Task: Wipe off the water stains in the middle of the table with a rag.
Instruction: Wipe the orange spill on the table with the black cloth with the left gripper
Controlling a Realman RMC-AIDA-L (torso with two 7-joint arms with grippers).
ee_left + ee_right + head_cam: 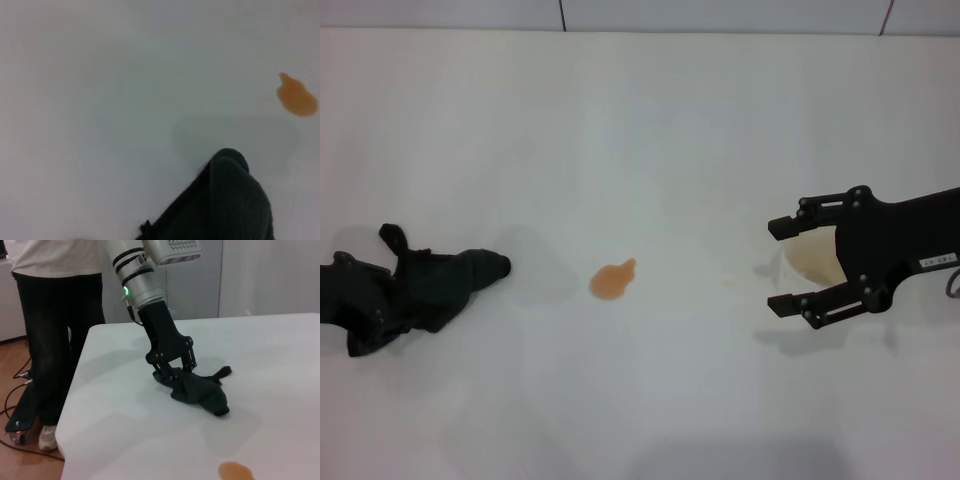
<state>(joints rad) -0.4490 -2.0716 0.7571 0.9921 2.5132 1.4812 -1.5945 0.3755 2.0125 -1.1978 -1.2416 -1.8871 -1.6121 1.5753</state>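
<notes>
The water stain (611, 280) is a small orange-brown blot in the middle of the white table (640, 120). The dark rag (440, 285) lies on the table at the left, its rounded end pointing toward the stain, a hand's width from it. My left gripper (360, 300) is down on the rag's far-left end and closing on it; the right wrist view shows its fingers (172, 371) at the rag (202, 392). The left wrist view shows the rag (225, 205) and the stain (297, 97). My right gripper (772, 266) is open at the right.
A pale cup with a brownish inside (812, 260) lies between the right gripper's open fingers. A person in dark trousers (55, 315) stands beside the table's left edge (75, 390). The stain also shows low in the right wrist view (235, 471).
</notes>
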